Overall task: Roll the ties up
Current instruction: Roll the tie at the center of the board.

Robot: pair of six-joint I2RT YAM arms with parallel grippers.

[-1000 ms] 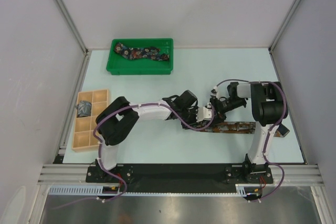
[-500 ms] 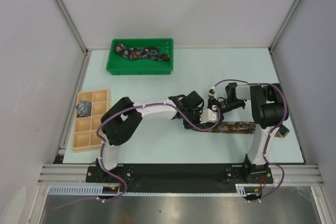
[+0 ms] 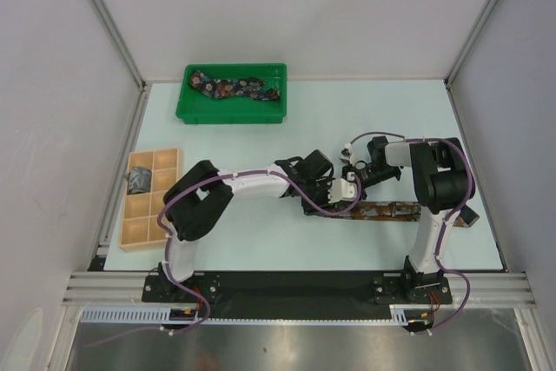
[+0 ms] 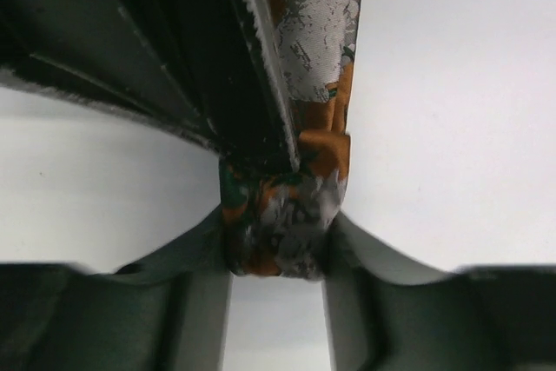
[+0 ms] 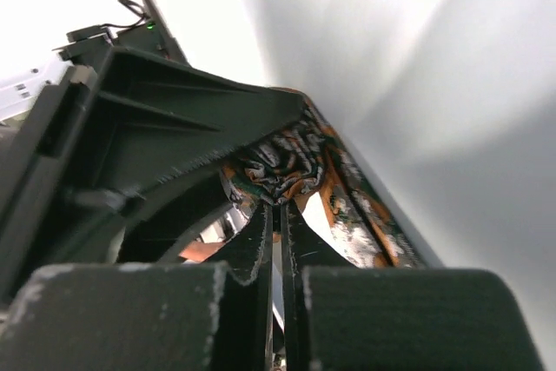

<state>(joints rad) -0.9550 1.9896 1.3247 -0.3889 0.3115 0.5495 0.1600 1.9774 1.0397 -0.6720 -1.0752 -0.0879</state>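
The rust-brown tie lies part rolled near the middle of the table, where both arms meet.

From above I can't see the rolled end, because the two wrists cover it. Only the flat tail shows, running off to the right. My left gripper stands partly open, its fingers pressed against either side of the roll. The right gripper is closed to a slit with its tips at the roll, and fabric is caught between them. Well apart, the navy floral tie lies in the green tray, and the grey-blue tie sits in a compartment of the wooden box.
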